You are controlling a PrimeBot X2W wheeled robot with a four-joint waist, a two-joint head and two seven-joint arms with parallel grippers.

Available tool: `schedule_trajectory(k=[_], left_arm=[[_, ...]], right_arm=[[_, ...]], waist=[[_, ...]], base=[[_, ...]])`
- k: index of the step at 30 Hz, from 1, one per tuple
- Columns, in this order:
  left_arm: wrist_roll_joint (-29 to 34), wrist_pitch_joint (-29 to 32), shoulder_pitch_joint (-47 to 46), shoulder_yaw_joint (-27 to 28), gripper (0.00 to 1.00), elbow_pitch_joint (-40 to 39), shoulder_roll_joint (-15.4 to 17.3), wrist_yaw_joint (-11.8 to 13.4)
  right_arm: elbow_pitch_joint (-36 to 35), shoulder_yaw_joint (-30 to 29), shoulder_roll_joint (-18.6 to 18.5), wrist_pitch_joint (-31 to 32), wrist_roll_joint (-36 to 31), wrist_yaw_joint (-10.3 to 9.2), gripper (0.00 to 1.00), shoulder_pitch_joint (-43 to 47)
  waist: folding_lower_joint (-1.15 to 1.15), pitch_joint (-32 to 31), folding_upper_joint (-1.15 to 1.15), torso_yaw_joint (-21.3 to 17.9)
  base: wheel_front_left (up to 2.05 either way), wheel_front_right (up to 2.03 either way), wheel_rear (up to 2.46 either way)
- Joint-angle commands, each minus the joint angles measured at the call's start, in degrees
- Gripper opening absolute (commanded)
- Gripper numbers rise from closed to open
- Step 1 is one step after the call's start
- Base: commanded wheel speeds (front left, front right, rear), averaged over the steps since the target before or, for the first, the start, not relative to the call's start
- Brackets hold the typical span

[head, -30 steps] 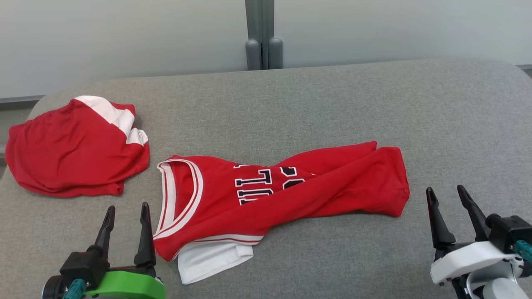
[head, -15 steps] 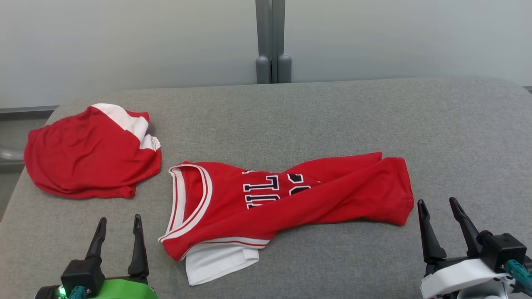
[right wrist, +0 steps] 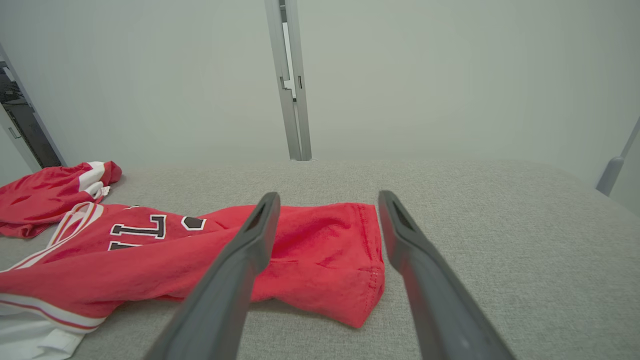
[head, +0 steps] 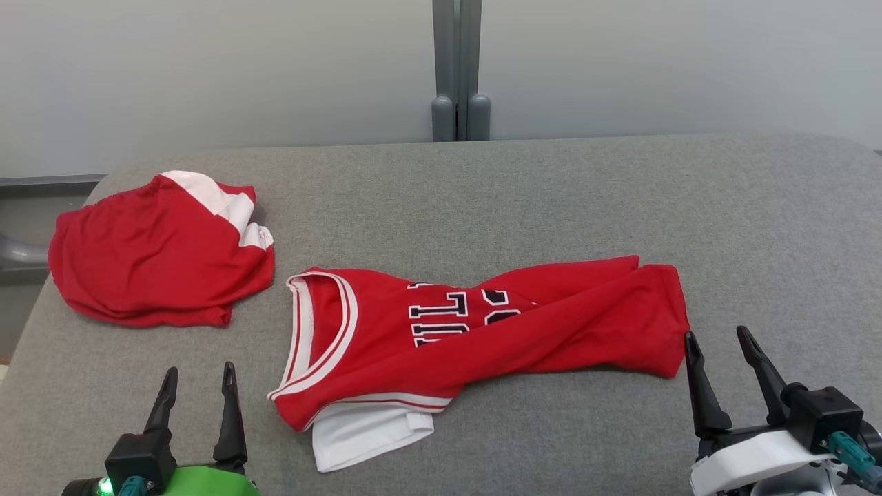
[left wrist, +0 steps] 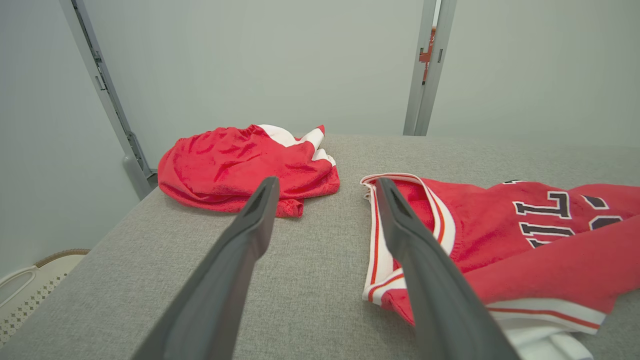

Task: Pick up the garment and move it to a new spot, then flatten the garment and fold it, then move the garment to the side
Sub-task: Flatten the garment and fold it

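Note:
A red basketball jersey (head: 482, 337) with white trim and dark lettering lies crumpled and partly folded over itself across the middle of the grey padded table (head: 551, 193); its collar points left and its hem right. It also appears in the left wrist view, jersey (left wrist: 525, 240), and the right wrist view, jersey (right wrist: 225, 255). My left gripper (head: 198, 375) is open, low at the front left, just left of the jersey's collar. My right gripper (head: 716, 337) is open at the front right, just beside the jersey's hem corner, holding nothing.
A second red garment with white panels (head: 158, 251) lies bunched at the table's back left corner, also seen as the red bundle (left wrist: 240, 165). A grey post (head: 458, 69) stands against the pale wall behind the table. The table's left edge drops off near a pale basket (left wrist: 25, 285).
The head camera has shifted, so the scene sits lower and further right in view. Both grippers sit slightly lower in the picture and stay open; the jersey lies as before.

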Motion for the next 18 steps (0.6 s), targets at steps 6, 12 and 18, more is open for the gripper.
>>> schedule_trajectory(k=[6, 12, 18], left_arm=[[-0.1, 0.0, 0.3, -0.1, 1.00, 0.0, 0.5, 0.3], [-0.3, 0.0, 0.5, -0.2, 1.00, 0.1, 0.5, 0.3], [-0.5, 0.0, 0.2, -0.3, 1.00, 0.3, 0.5, 0.3]], right_arm=[[-0.2, 0.1, 0.1, 0.2, -0.1, -0.06, 1.00, 0.8], [-0.2, 0.0, 0.2, 0.3, -0.2, -0.06, 1.00, 0.8], [0.1, 0.1, 0.1, 0.3, 0.0, -0.06, 1.00, 0.6]], waist=[[0.00, 0.1, 0.00, -0.1], [0.00, 0.1, 0.00, -0.2], [0.00, 0.2, 0.00, -0.1]], base=[[0.00, 0.00, 0.00], [0.00, 0.00, 0.00], [0.00, 0.00, 0.00]])
